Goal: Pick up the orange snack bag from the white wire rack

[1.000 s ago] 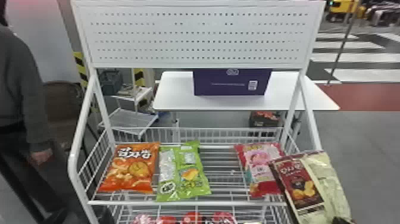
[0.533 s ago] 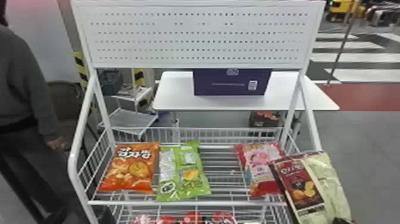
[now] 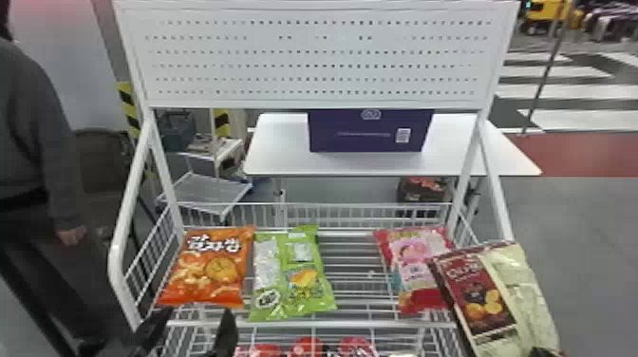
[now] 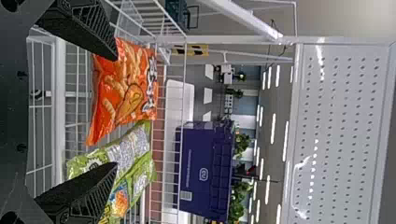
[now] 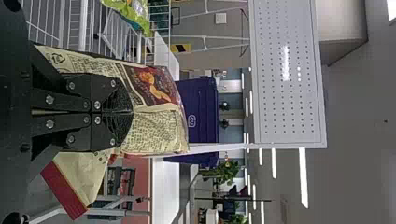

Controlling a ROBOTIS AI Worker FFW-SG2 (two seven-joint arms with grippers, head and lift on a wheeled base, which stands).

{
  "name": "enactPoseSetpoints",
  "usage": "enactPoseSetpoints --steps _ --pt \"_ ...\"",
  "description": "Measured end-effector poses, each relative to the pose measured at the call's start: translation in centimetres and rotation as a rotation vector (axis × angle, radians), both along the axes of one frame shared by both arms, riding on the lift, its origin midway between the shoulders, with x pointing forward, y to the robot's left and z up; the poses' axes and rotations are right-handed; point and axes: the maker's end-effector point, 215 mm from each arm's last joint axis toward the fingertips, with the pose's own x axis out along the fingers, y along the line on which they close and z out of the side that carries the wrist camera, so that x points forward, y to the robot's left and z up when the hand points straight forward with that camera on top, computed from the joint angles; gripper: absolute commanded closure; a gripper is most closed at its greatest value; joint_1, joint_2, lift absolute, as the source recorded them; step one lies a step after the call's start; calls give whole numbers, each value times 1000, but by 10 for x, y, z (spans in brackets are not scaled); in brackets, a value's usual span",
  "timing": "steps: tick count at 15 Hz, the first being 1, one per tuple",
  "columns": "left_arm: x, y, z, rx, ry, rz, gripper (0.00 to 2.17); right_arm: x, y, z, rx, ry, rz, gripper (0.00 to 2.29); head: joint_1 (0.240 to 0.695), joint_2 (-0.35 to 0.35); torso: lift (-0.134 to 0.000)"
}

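Latest change: the left gripper (image 3: 197, 312) has come up into my head view, its two flat black fingers now at the front left corner of the white wire rack (image 3: 361, 324); the bags lie as before. Meaning: I judge the approach under way, the pick not yet made. Left jaws: spread wide, nothing between them, seemingly short of contact. Task item: one orange snack bag, glossy film with a chip picture (image 3: 213, 268), lying flat by the rack's left edge. Beside it: one green, crinkled plastic snack bag (image 3: 292, 277), which the inner finger could snag; I would line up a touch further left, clear the front rail, then close on the orange film gently. Right gripper (image 5: 132, 112): jaws closed on one cream and dark-red snack bag (image 3: 493, 294), held at the rack's front right corner. Also listed: one pink and red snack bag (image 3: 414, 266), toward the rack's right edge.
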Motion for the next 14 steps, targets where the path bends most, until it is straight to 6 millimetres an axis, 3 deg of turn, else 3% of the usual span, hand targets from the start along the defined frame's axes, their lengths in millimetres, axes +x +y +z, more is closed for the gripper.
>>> enactPoseSetpoints --steps 3,6,9,11,14 --pt "57 -17 -12 39 13 -4 83 -1 0 -1 3 -2 -1 2256 499 0 0" --pt "102 -12 -26 77 41 2 83 -1 0 -1 2 -1 -1 2256 499 0 0" --pt "122 5 -49 108 101 27 93 0 -3 -1 1 -1 -4 2256 499 0 0" --pt "124 15 -58 121 124 42 292 0 -3 -1 1 -2 -5 2256 499 0 0" --pt "125 28 -61 125 137 65 2010 0 -3 -1 3 -3 -7 2256 499 0 0"
